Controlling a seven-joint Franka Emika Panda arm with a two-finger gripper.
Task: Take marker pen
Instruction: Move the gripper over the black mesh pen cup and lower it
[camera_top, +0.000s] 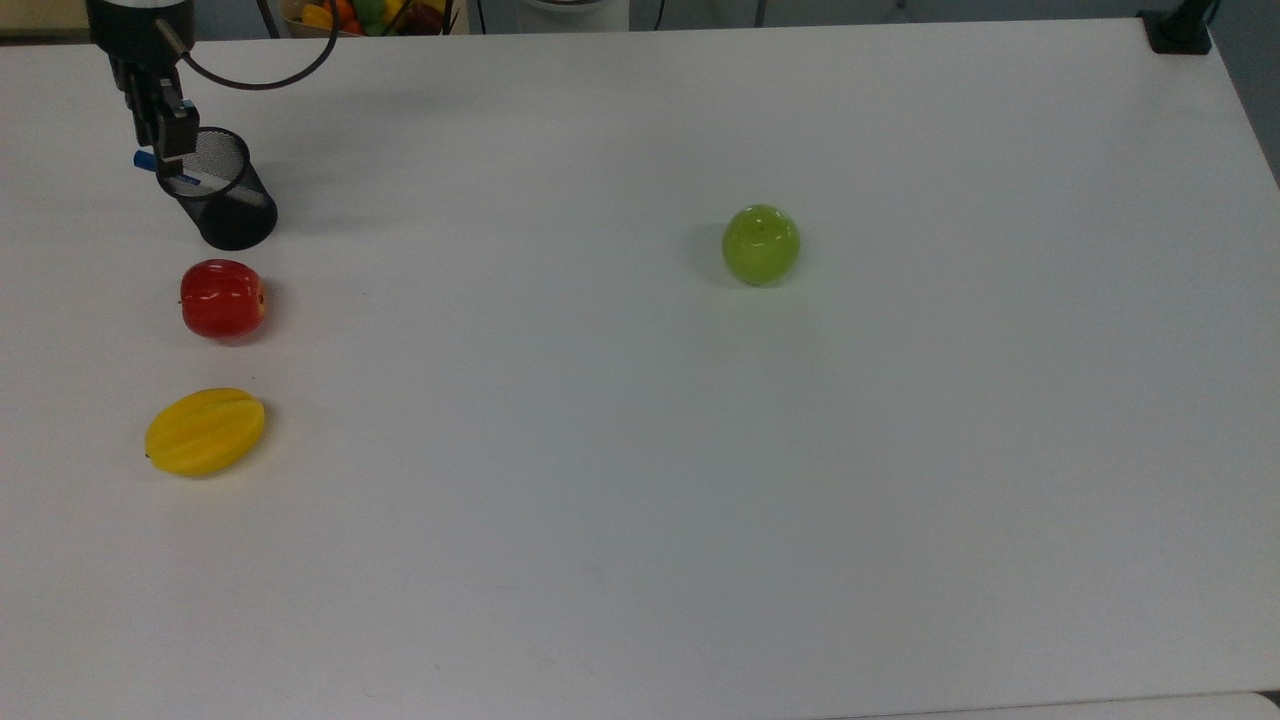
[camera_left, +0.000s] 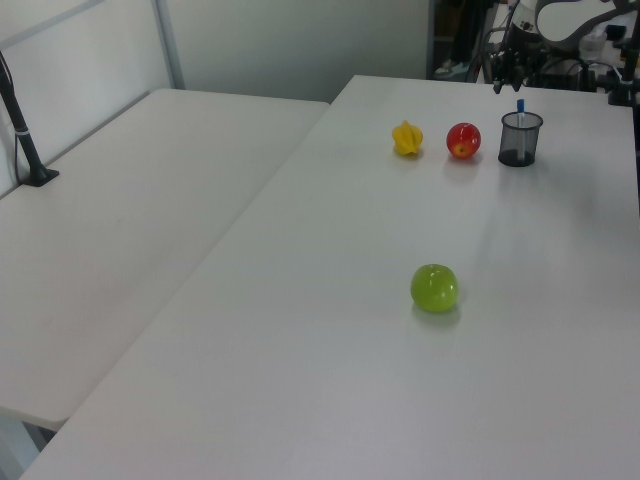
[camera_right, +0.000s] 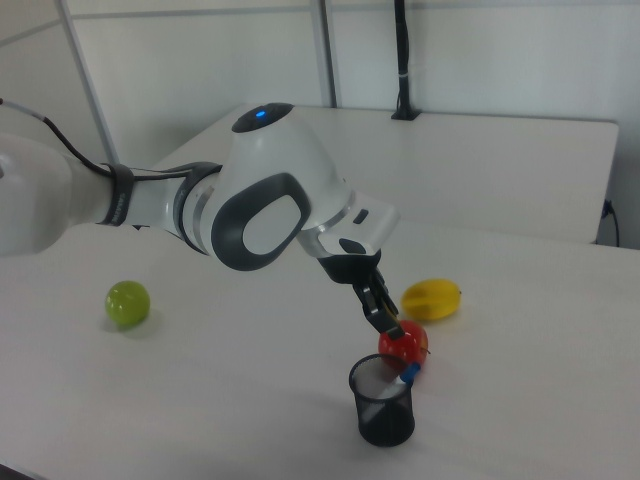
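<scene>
The marker pen (camera_top: 146, 160) is a slim white pen with a blue cap. It stands tilted in a black mesh cup (camera_top: 225, 205) at the top view's far left, cap sticking out over the rim. My gripper (camera_top: 160, 148) hangs open right at the cap, one finger covering part of the pen's body. In the right view the gripper (camera_right: 390, 327) points down just above the blue cap (camera_right: 408, 375) and the cup (camera_right: 382, 405). In the left view the gripper (camera_left: 507, 82) is slightly above the pen (camera_left: 520, 105).
A red apple (camera_top: 222, 298) and a yellow ribbed fruit (camera_top: 205, 431) lie in a row below the cup in the top view. A green apple (camera_top: 761, 244) sits alone mid-table. A bowl of fruit (camera_top: 365, 14) stands beyond the table's far edge.
</scene>
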